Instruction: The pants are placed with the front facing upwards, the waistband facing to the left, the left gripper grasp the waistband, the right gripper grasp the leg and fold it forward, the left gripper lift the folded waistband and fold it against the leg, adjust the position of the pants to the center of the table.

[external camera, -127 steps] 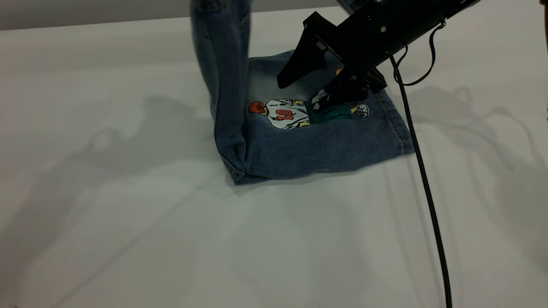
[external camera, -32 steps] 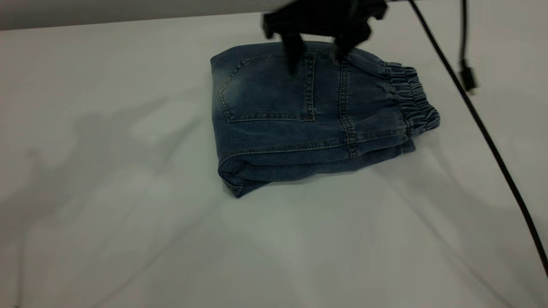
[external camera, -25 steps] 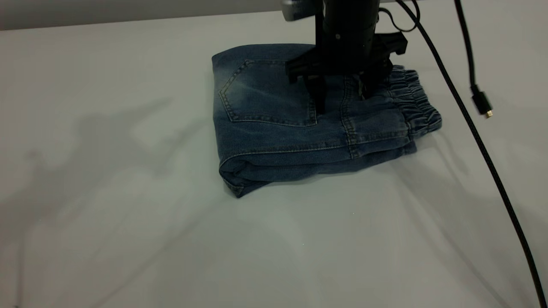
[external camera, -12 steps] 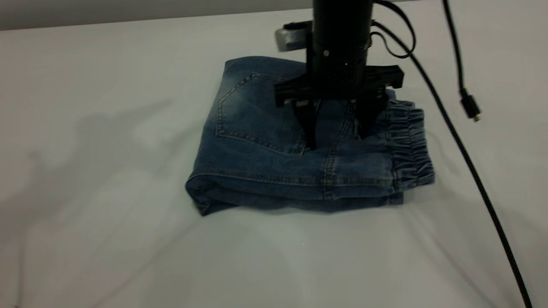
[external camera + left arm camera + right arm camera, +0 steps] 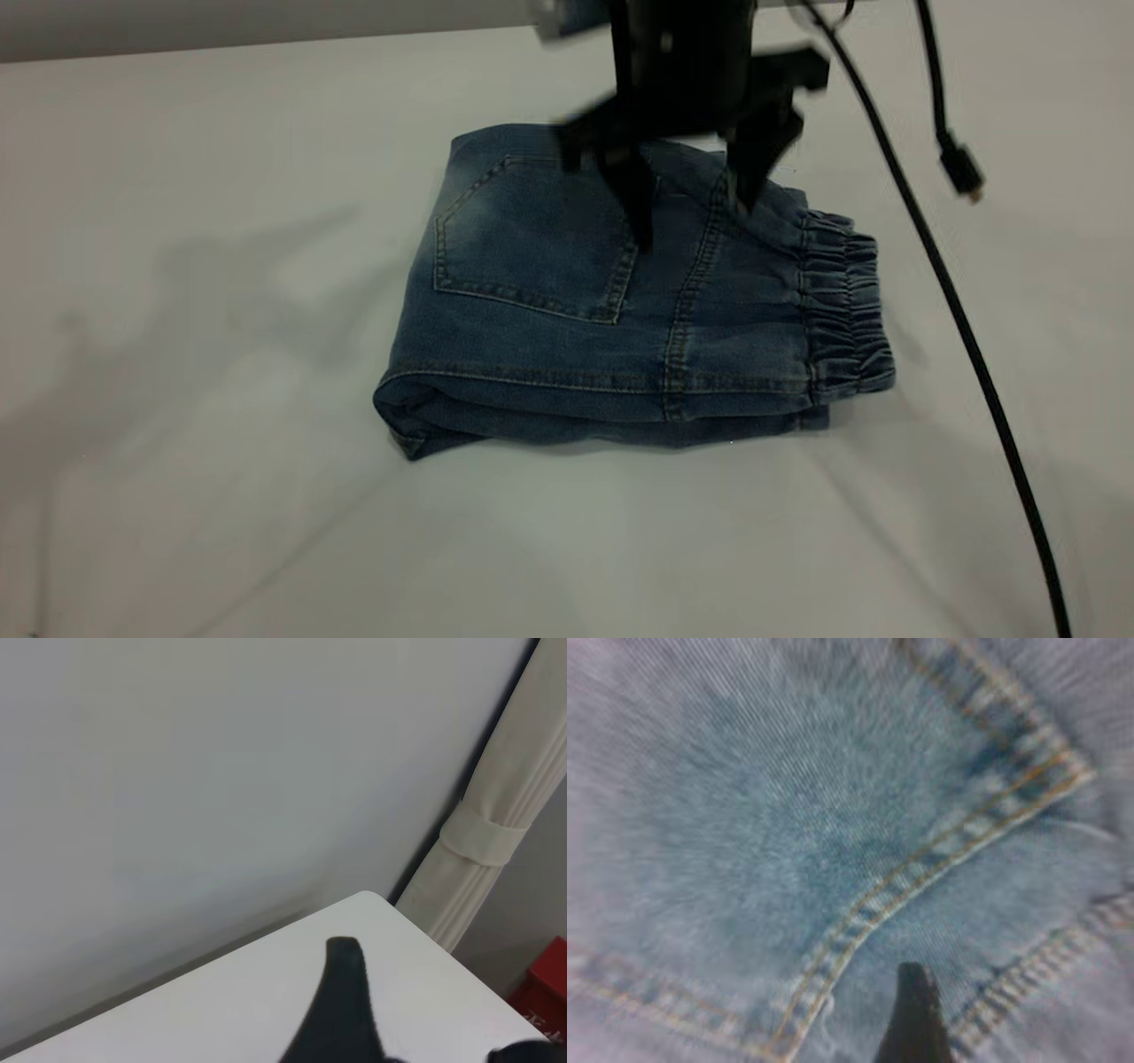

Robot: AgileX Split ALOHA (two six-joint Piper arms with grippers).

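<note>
The pants [image 5: 532, 354] lie folded in a thick bundle on the table [image 5: 221, 496], back pocket facing up. The gathered waistband [image 5: 842, 301] is at the bundle's right end. The leg is folded underneath; only its layered edge [image 5: 549, 427] shows along the front. My right gripper [image 5: 691, 221] hangs open just over the pocket's right corner, holding nothing; in the right wrist view one of its fingers [image 5: 914, 1019] sits close over the pocket stitching of the denim [image 5: 788, 842]. My left gripper [image 5: 438, 1028] is open, away from the pants, facing a table corner [image 5: 372, 921].
A black cable [image 5: 974, 354] runs from the right arm down across the table to the right of the pants. A loose plug [image 5: 961, 173] dangles above that side. Beyond the table corner hang a tied curtain [image 5: 496, 833] and something red [image 5: 545, 988].
The waistband half was laid over the printed leg. The right gripper then came down on the bundle, slid it toward the front, and has now risen off it.
</note>
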